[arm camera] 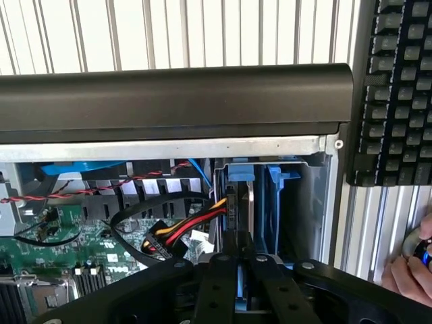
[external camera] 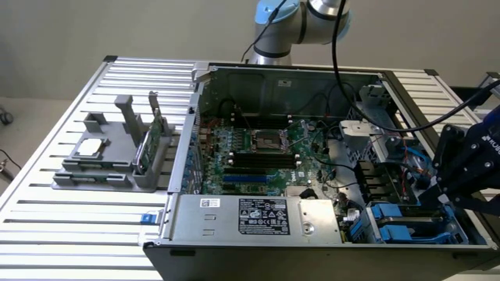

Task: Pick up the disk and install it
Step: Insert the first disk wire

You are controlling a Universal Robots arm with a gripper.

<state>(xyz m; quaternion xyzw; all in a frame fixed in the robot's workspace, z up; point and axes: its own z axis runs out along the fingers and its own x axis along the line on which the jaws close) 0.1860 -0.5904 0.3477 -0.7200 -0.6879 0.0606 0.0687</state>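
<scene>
Disk (arm camera: 237,223) stands edge-up in its blue bay at the case's (external camera: 328,246) four-o'clock corner, end effector (arm camera: 236,270) clamped shut on it; judged gripped, not yet lifted or installed.

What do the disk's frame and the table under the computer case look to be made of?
The disk's frame looks like blue plastic: solid even colour, moulded tab shape, dull sheen. The table looks like bare aluminium: pale silver slats with long grooves and soft reflections, though I cannot be sure of the metal.
</scene>
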